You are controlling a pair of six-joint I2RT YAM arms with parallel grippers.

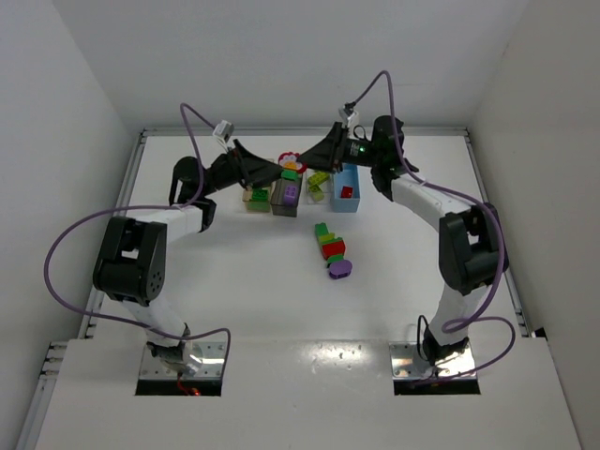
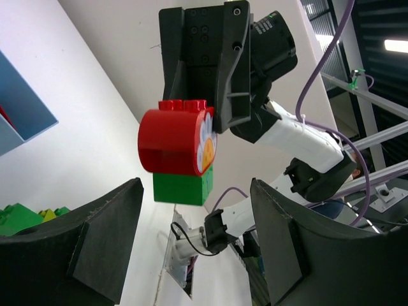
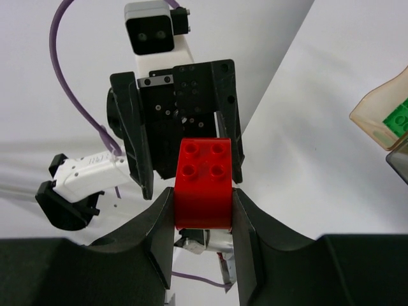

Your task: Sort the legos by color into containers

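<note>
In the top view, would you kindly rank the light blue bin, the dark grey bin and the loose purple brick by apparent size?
Light blue bin and dark grey bin: alike, both partly hidden, so I won't rank them.
Purple brick: clearly the smallest.

A white table (image 1: 234, 291) stands enclosed by plain white walls (image 1: 281, 56).

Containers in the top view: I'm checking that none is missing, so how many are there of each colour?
Tan-orange container: 1
Dark grey container: 1
Clear whitish container: 1
Light blue container: 1
Total: 4
</note>
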